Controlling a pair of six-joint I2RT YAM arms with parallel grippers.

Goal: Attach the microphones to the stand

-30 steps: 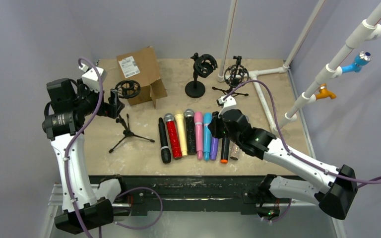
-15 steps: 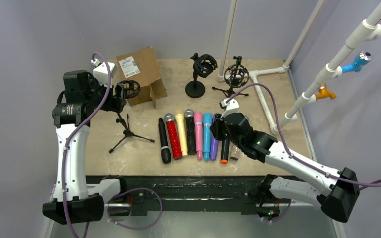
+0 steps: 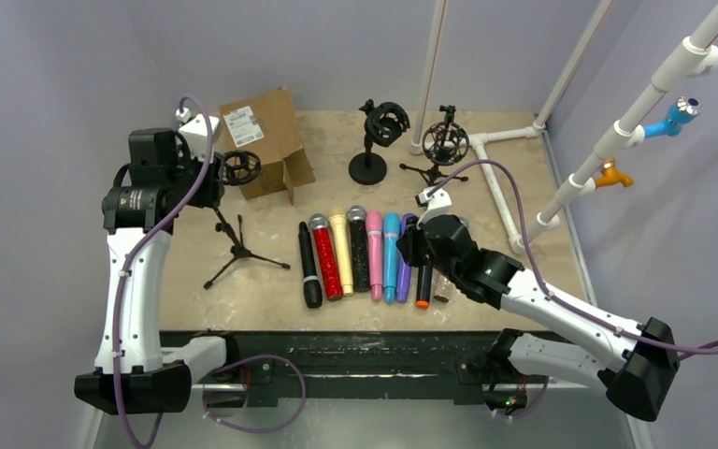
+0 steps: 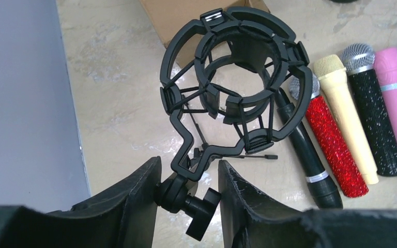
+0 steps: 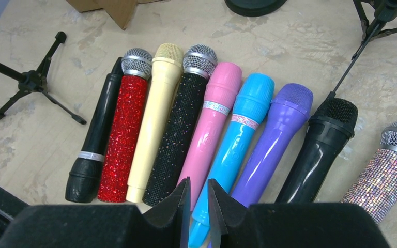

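Several microphones point(image 3: 355, 253) lie side by side on the table: black, glittery red, cream, black glitter, pink point(image 5: 209, 124), blue point(image 5: 238, 132), purple point(image 5: 274, 139), glossy black and glittery silver. A black tripod stand point(image 3: 238, 251) carries a ring-shaped shock mount point(image 4: 235, 67). My left gripper point(image 4: 188, 165) has its jaws pressed on the swivel joint and knob point(image 4: 183, 199) under that mount. My right gripper point(image 5: 199, 183) hovers over the blue microphone's tail. Its jaws are a narrow gap apart and hold nothing.
A brown cardboard box point(image 3: 266, 140) stands right behind the tripod stand. A round-base stand point(image 3: 374, 140) and a small tripod stand point(image 3: 446, 145) sit at the back. White pipes point(image 3: 505, 201) run along the right side.
My left gripper has moved in onto the shock mount's joint and its jaws have closed from wide open onto it. My right arm has barely shifted.
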